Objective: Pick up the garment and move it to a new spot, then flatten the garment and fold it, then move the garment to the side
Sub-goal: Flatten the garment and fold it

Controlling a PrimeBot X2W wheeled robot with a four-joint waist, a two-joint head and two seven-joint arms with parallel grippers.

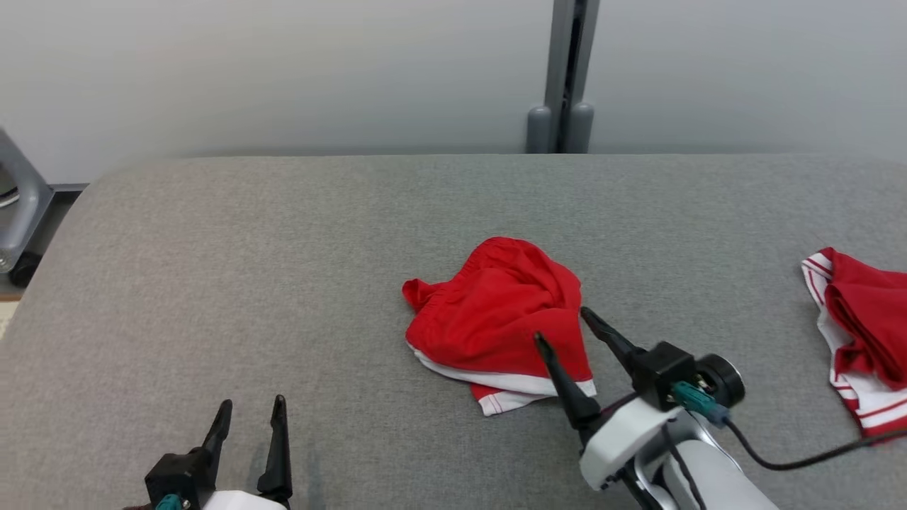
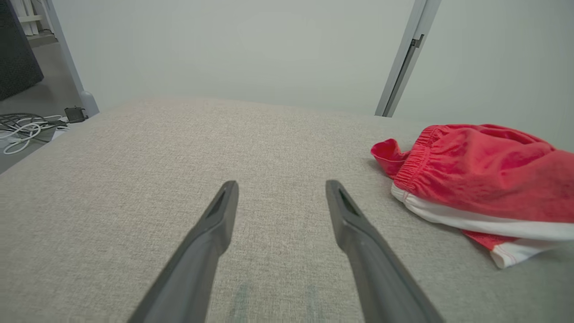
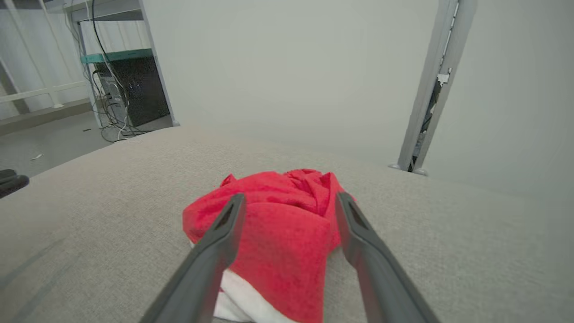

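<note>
Barely started imo: the garment lies crumpled and ungrabbed, right claw spread wide right at it, left claw released, well apart.

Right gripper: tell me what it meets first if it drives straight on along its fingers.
The right gripper, open, would most likely meet the crumpled red garment first, lying directly ahead of its fingers. How close the tips are is unclear.
</note>
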